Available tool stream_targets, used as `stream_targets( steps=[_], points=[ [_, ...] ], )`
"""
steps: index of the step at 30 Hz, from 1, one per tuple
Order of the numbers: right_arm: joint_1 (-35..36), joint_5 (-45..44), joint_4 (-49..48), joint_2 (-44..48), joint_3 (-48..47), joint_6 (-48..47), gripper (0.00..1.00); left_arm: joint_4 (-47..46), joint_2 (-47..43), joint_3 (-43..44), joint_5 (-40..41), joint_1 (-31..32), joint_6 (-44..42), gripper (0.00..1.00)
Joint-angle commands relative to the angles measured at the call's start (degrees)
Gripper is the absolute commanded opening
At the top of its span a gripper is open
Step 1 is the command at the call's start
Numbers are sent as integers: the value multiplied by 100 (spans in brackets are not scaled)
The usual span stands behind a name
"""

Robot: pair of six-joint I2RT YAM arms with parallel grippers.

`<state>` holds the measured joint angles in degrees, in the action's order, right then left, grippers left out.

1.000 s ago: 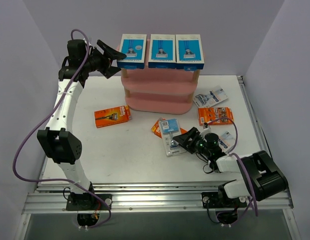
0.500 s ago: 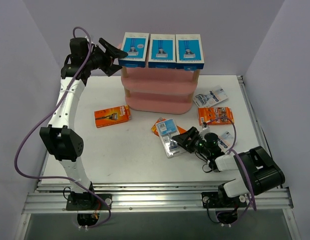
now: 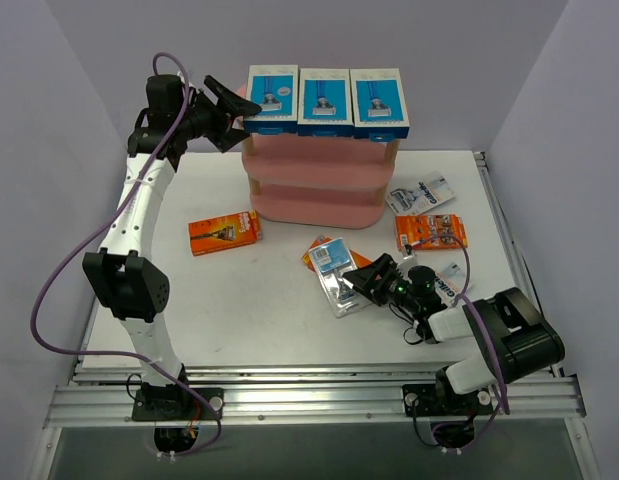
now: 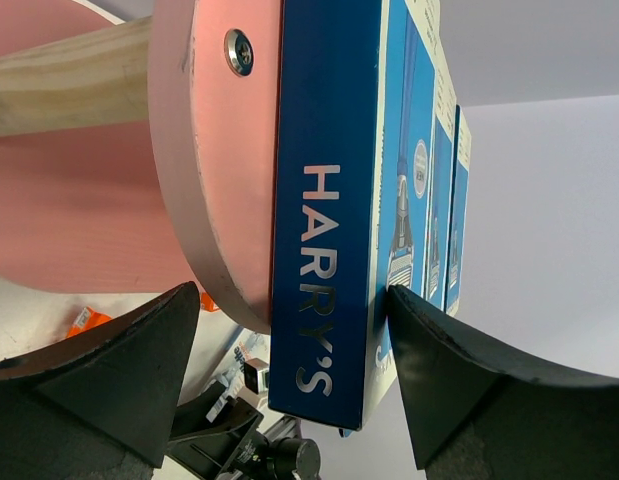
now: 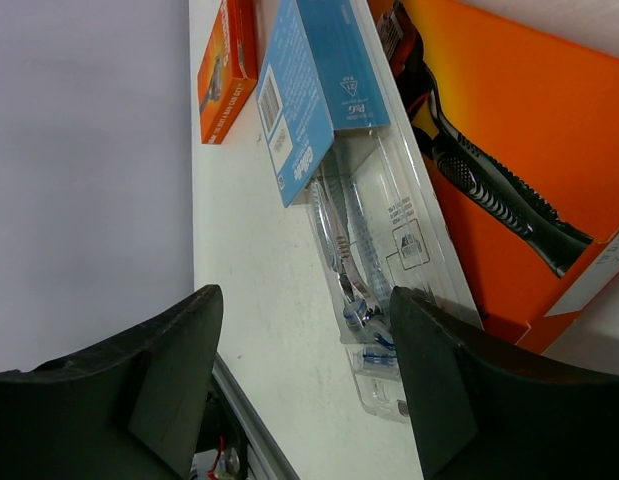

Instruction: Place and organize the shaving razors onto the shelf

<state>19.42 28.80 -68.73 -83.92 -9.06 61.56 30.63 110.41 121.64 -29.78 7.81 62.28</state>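
Stocking of the top tier looks finished: three blue boxes stand in a row up there, and the left pincer (image 3: 244, 125) is at the end one (image 4: 324, 200). Its jaws gape wide, one finger under the pink top board (image 4: 214, 170), the other over the box face, so box and board both sit between them. It grips nothing; whether the upper finger brushes the carton I cannot tell from this angle. I judge this a release or a last squaring-up.

The right pincer (image 5: 304, 300) hangs low over the table (image 3: 239, 300), jaws well apart and empty, with a clear blister pack (image 5: 379, 240) directly ahead between its fingers. That pack lies partly on an orange card (image 5: 509, 150) beside the right-hand finger. A second orange pack (image 5: 226, 70) sits farther out past the left-hand finger.

Next, the right pincer likely needs to come down and close across the blister's narrow sides. The shell is glossy, thin moulded plastic with a blue paper insert, so it may flex or slip; the card below is smooth print and could slide along with it. The boxes are rigid, square-edged cardboard. The shelf (image 3: 314, 190) has matte, round-ended boards on pale wooden posts (image 4: 69, 85).
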Motion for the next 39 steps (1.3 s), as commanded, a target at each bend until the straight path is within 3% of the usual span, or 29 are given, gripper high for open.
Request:
stream_targets(
  steps=[1, 8, 10, 11, 20, 25, 32, 39],
  points=[
    [-44, -50, 624, -230, 203, -153, 64, 109, 95, 175, 86, 45, -181, 84],
    [-61, -14, 580, -309, 203, -162, 64, 110, 77, 105, 95, 1, -172, 87],
    [-70, 3, 527, -362, 212, -153, 64, 118, 77, 96, 95, -43, -172, 100],
    [-61, 12, 510, -379, 212, -153, 64, 127, 42, 88, 104, -61, -172, 94],
    [-70, 117, 431, -415, 220, -118, 64, 84, -283, 53, -63, -509, -296, 94],
    [-70, 126, 571, -248, 229, -162, 64, -619, -538, -123, -448, -667, -155, 94],
    [-70, -23, 1430, 402, 212, -346, 65, -1077, -591, -176, -748, -492, -137, 94],
    [-87, -234, 2355, 1263, 62, -539, 66, -463, -459, -18, -530, -386, -524, 94]
  ],
)
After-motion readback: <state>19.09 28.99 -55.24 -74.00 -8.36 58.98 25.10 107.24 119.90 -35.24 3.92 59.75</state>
